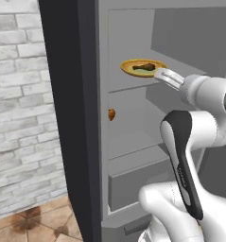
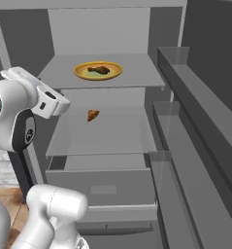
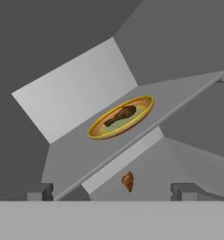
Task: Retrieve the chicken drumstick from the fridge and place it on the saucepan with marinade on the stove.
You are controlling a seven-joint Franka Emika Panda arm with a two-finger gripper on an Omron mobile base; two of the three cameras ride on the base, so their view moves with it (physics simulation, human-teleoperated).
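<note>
- Fridge (image 2: 195,146): door open, grey shelves exposed; opening it looks done.
- Drumstick (image 3: 120,116): lies on a yellow-rimmed plate (image 3: 95,132) on the upper shelf (image 2: 137,73), thick end toward the plate's far side in the hand view. Nothing touches it.
- Orange-brown lump (image 2: 92,115): sits alone on the shelf below, well apart from the plate; not part of the task.
- Tool (image 3: 113,191): the two dark tips stand far apart at the bottom of the hand view, with nothing between them, so the jaws are wide and empty. It hovers in front of the upper shelf, aimed at the plate.
- Distance to go: from the left base view the tool seems near the plate's front rim, though the angle makes it hard to say whether it is over the shelf yet.
- Progress, as a judgement: early. The reach toward the drumstick is the step in hand.
- Left to do: close on the drumstick, lift it off the plate, withdraw from the fridge, carry it to the stove and set it in the saucepan with marinade.
</note>
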